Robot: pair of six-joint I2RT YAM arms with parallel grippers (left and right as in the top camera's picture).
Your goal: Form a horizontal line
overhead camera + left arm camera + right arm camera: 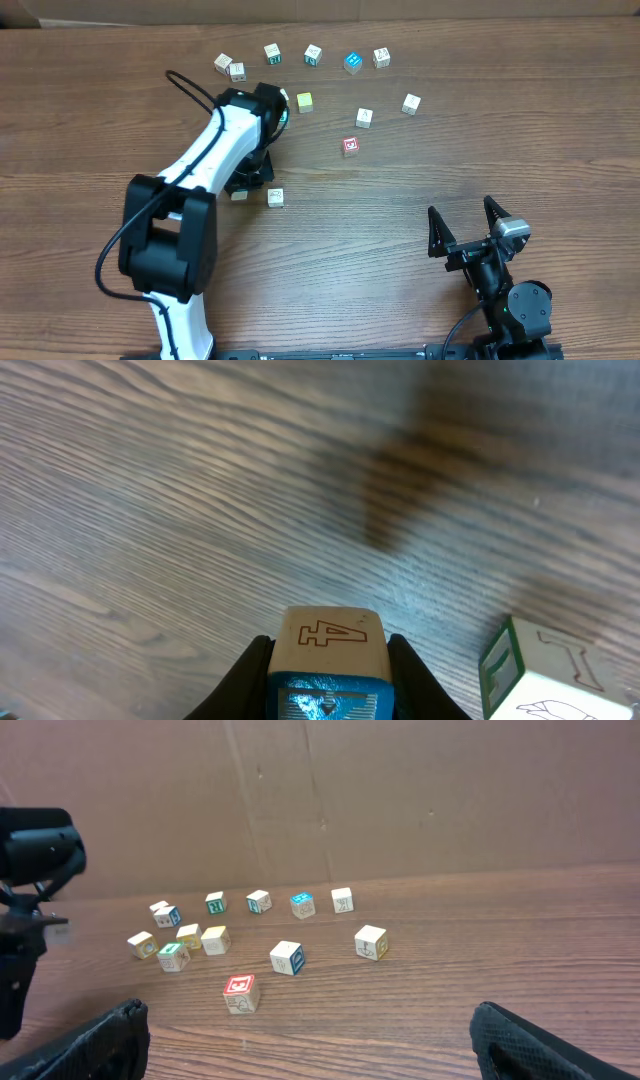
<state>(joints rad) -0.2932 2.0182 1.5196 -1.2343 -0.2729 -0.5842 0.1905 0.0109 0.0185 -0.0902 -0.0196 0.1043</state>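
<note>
Left arm's got a cube, row's up top

Left gripper [328,678] is clamped on a cube [325,642] marked 4, left of the red cube [350,146] and nearer the robot, with a spare cube [275,197] just beside it. The row [313,54] runs left-to-right on the red cube's far side, so I'd guess the carry goes away from the robot, and the left arm's nearer. Right gripper [461,210] sits wide open, near-right of the red cube.

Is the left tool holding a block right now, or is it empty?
Holding one: the left tool is closed on a wooden cube with an outlined 4 on top, its fingers against both sides.
</note>
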